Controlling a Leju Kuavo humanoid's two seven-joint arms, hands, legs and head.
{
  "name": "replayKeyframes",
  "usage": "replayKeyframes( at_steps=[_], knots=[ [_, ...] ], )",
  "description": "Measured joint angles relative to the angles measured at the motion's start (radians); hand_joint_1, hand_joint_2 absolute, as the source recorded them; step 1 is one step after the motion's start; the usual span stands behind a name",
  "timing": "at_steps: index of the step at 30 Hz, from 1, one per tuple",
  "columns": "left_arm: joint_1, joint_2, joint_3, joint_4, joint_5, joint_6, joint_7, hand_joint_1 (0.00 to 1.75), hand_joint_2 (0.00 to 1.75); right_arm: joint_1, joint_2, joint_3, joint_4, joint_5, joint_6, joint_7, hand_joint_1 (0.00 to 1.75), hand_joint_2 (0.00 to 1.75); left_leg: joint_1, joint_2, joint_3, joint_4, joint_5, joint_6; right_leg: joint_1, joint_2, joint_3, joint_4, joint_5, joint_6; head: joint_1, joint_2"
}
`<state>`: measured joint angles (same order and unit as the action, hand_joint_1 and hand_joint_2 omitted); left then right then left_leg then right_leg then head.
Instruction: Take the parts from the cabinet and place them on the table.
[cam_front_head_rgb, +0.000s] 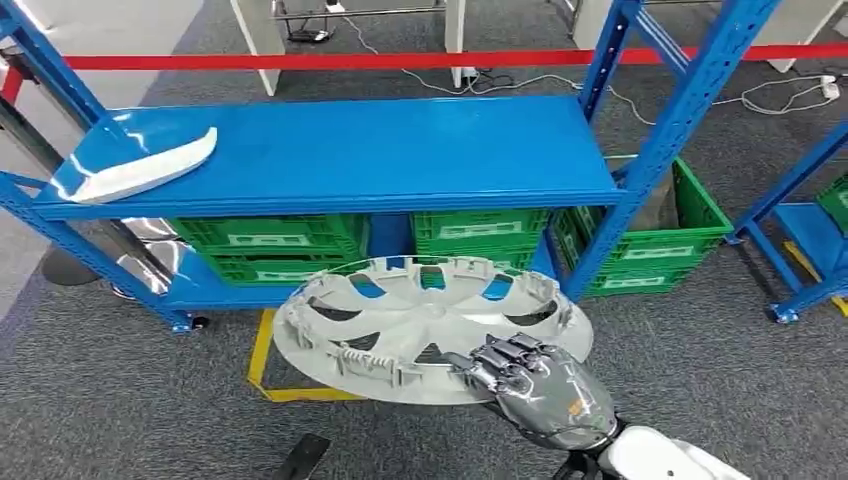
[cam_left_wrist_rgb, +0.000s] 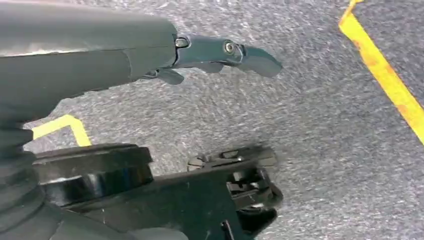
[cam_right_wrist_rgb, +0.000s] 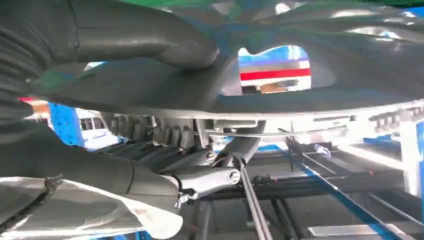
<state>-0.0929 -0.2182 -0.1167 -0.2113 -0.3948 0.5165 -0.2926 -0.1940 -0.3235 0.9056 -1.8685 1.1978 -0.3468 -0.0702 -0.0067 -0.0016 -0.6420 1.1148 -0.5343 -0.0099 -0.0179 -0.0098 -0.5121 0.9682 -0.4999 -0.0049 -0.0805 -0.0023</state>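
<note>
A large silver wheel cover (cam_front_head_rgb: 400, 325) hangs flat in the air in front of the blue shelf rack (cam_front_head_rgb: 340, 160). My right hand (cam_front_head_rgb: 525, 380) grips its near rim, fingers over the top edge. In the right wrist view the wheel cover (cam_right_wrist_rgb: 310, 85) spans the picture with my thumb (cam_right_wrist_rgb: 150, 42) pressed on one face and the dark fingers (cam_right_wrist_rgb: 200, 177) curled on the other. A white curved trim part (cam_front_head_rgb: 140, 170) lies on the shelf's left end. My left hand (cam_left_wrist_rgb: 220, 52) hangs over the carpet, fingers extended and holding nothing.
Green crates (cam_front_head_rgb: 280, 245) fill the rack's lower shelf, and another green crate (cam_front_head_rgb: 660, 240) stands on the floor to the right. A second blue rack (cam_front_head_rgb: 810, 230) is at the far right. Yellow floor tape (cam_front_head_rgb: 265, 370) marks the grey carpet. A red barrier tape (cam_front_head_rgb: 400, 60) runs behind.
</note>
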Motion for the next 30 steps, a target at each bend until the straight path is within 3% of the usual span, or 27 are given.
replayKeyframes(
  at_steps=[2, 3, 4, 5, 7, 8, 9, 11, 12, 13, 14, 16, 17, 18, 19, 20, 22, 23, 24, 27, 28, 30],
  knots=[
    [0.001, 0.002, 0.002, 0.0, 0.0, 0.0, -0.001, 0.0, 1.75, 0.0, 0.0, 0.0, 0.004, 0.0, -0.001, -0.001, 1.75, 1.75, 0.006, 0.0, -0.046, 0.153, -0.079, -0.01, 0.0, -0.001, -0.018, 0.003, 0.012, -0.001, 0.001, 0.0],
    [0.002, 0.003, 0.003, 0.0, -0.001, 0.0, -0.002, 0.0, 1.75, 0.001, 0.0, 0.0, 0.006, 0.0, -0.001, -0.002, 1.75, 1.75, 0.009, 0.0, -0.051, 0.191, -0.085, -0.013, 0.0, -0.001, -0.028, 0.005, 0.018, 0.0, 0.001, 0.0],
    [0.002, 0.003, 0.005, 0.0, -0.001, 0.0, -0.002, 0.0, 1.75, 0.003, 0.0, 0.0, 0.007, 0.0, -0.001, -0.002, 1.75, 1.75, 0.011, 0.0, -0.035, 0.18, -0.066, -0.015, 0.0, -0.001, -0.037, 0.008, 0.022, 0.002, 0.0, 0.0],
    [0.002, 0.005, 0.006, 0.0, -0.001, 0.0, -0.002, 0.0, 1.75, 0.003, 0.0, 0.0, 0.007, 0.0, -0.001, -0.003, 1.75, 1.75, 0.014, 0.0, 0.005, 0.121, -0.029, -0.016, -0.001, 0.0, -0.047, 0.014, 0.026, 0.005, 0.001, 0.0],
    [0.001, 0.006, 0.008, 0.0, -0.001, 0.0, -0.005, 0.0, 1.75, 0.003, 0.0, 0.0, 0.007, 0.0, -0.001, -0.004, 1.75, 1.75, 0.018, 0.0, 0.116, -0.064, 0.036, -0.016, -0.003, 0.001, -0.059, 0.026, 0.029, 0.01, 0.001, 0.0],
    [0.0, 0.005, 0.009, 0.0, -0.002, 0.0, -0.007, 0.0, 1.75, 0.003, 0.0, 0.0, 0.007, 0.0, -0.001, -0.005, 1.75, 1.75, 0.015, -0.002, 0.147, -0.11, 0.009, -0.012, 0.0, 0.002, -0.067, 0.029, 0.032, 0.015, 0.0, 0.0],
    [0.001, 0.005, 0.011, 0.0, -0.002, 0.001, -0.01, 0.0, 1.75, 0.002, 0.0, 0.0, 0.007, 0.0, -0.002, -0.005, 1.75, 1.75, 0.01, -0.005, 0.144, -0.124, 0.016, 0.0, 0.001, 0.001, -0.073, 0.032, 0.036, 0.023, 0.002, 0.0],
    [0.003, 0.005, 0.016, 0.0, -0.002, 0.001, -0.011, 0.0, 1.75, 0.002, 0.0, 0.0, 0.007, 0.0, -0.003, -0.008, 1.75, 1.75, 0.007, -0.005, 0.134, -0.118, 0.019, 0.007, -0.001, 0.001, -0.074, 0.031, 0.047, 0.037, 0.002, 0.0],
    [0.004, 0.005, 0.017, 0.0, -0.002, 0.001, -0.011, 0.0, 1.75, 0.002, 0.0, 0.0, 0.007, 0.0, -0.003, -0.008, 1.75, 1.75, 0.007, -0.004, 0.131, -0.121, 0.025, 0.018, -0.002, 0.002, -0.075, 0.029, 0.052, 0.045, 0.002, 0.0],
    [0.003, 0.004, 0.018, 0.0, -0.002, 0.001, -0.011, 0.0, 1.75, 0.003, 0.0, 0.0, 0.007, 0.0, -0.003, -0.01, 1.75, 1.75, 0.014, -0.001, 0.13, -0.132, 0.035, 0.033, -0.005, 0.003, -0.086, 0.033, 0.041, 0.049, 0.002, 0.0],
    [0.001, 0.004, 0.019, 0.0, -0.002, 0.002, -0.013, 0.0, 1.75, 0.003, 0.0, -0.001, 0.007, 0.0, -0.003, -0.011, 1.75, 1.75, 0.012, 0.0, 0.123, -0.132, 0.042, 0.041, -0.004, 0.004, -0.101, 0.063, 0.005, 0.051, 0.006, 0.0],
    [0.001, 0.003, 0.021, 0.0, -0.002, 0.002, -0.013, 0.0, 1.75, 0.004, 0.0, -0.001, 0.007, 0.0, -0.003, -0.011, 1.75, 1.75, 0.009, 0.002, 0.105, -0.13, 0.054, 0.051, -0.003, 0.006, -0.156, 0.217, -0.091, 0.054, 0.007, 0.0],
    [0.003, 0.003, 0.022, 0.0, -0.002, 0.002, -0.013, 0.0, 1.75, 0.005, 0.0, -0.001, 0.007, 0.0, -0.003, -0.012, 1.75, 1.75, 0.006, 0.002, 0.097, -0.13, 0.06, 0.054, -0.003, 0.006, -0.184, 0.293, -0.124, 0.055, 0.006, 0.0],
    [0.003, 0.004, 0.022, 0.0, -0.002, 0.002, -0.013, 0.0, 1.75, 0.005, 0.0, -0.001, 0.007, 0.0, -0.003, -0.012, 1.75, 1.75, 0.003, 0.003, 0.088, -0.128, 0.066, 0.055, -0.003, 0.006, -0.198, 0.342, -0.137, 0.055, 0.006, 0.0],
    [0.003, 0.004, 0.023, 0.0, -0.002, 0.002, -0.013, 0.0, 1.75, 0.007, 0.0, -0.001, 0.007, 0.0, -0.003, -0.013, 1.75, 1.75, 0.0, 0.003, 0.081, -0.127, 0.07, 0.055, -0.003, 0.006, -0.187, 0.338, -0.124, 0.053, 0.006, 0.0],
    [0.003, 0.004, 0.023, 0.0, -0.002, 0.002, -0.013, 0.0, 1.75, 0.007, 0.0, -0.001, 0.007, 0.0, -0.003, -0.013, 1.75, 1.75, -0.002, 0.003, 0.075, -0.126, 0.074, 0.055, -0.002, 0.006, -0.152, 0.291, -0.093, 0.049, 0.006, 0.0],
    [0.003, 0.003, 0.023, 0.0, -0.002, 0.002, -0.013, 0.0, 1.75, 0.006, 0.0, -0.001, 0.007, 0.0, -0.003, -0.013, 1.75, 1.75, -0.007, 0.0, 0.07, -0.123, 0.079, 0.053, 0.004, 0.006, -0.035, 0.103, -0.019, 0.031, 0.006, 0.0],
    [0.003, 0.002, 0.023, 0.0, -0.002, 0.002, -0.013, 0.0, 1.75, 0.004, 0.0, -0.001, 0.007, 0.0, -0.003, -0.013, 1.75, 1.75, -0.006, 0.0, 0.068, -0.123, 0.082, 0.05, 0.008, 0.005, 0.002, 0.031, -0.03, 0.018, 0.006, 0.0],
    [0.002, 0.002, 0.023, 0.0, -0.003, 0.002, -0.013, 0.0, 1.75, 0.004, 0.0, -0.001, 0.007, 0.0, -0.003, -0.013, 1.75, 1.75, -0.01, 0.0, 0.062, -0.121, 0.087, 0.044, 0.011, 0.005, 0.025, 0.014, -0.026, 0.019, 0.005, 0.0],
    [0.003, 0.001, 0.023, 0.0, -0.003, 0.002, -0.013, 0.0, 1.75, 0.004, 0.0, -0.002, 0.006, 0.0, -0.003, -0.013, 1.75, 1.75, -0.005, 0.002, 0.055, -0.122, 0.103, 0.025, 0.016, 0.006, 0.014, 0.006, -0.018, 0.017, 0.006, 0.0],
    [0.003, 0.003, 0.023, 0.0, -0.003, 0.002, -0.013, 0.0, 1.75, 0.004, 0.0, -0.002, 0.006, 0.0, -0.003, -0.013, 1.75, 1.75, -0.009, 0.001, 0.049, -0.119, 0.099, 0.022, 0.002, 0.002, 0.009, -0.01, -0.004, 0.011, 0.007, 0.0],
    [0.003, 0.004, 0.024, 0.0, -0.003, 0.002, -0.014, 0.0, 1.75, 0.003, 0.0, -0.002, 0.006, -0.001, -0.003, -0.013, 1.75, 1.75, -0.004, -0.002, 0.02, -0.051, 0.024, 0.006, 0.002, -0.001, -0.001, -0.01, 0.009, 0.0, -0.002, 0.0]
  ],
)
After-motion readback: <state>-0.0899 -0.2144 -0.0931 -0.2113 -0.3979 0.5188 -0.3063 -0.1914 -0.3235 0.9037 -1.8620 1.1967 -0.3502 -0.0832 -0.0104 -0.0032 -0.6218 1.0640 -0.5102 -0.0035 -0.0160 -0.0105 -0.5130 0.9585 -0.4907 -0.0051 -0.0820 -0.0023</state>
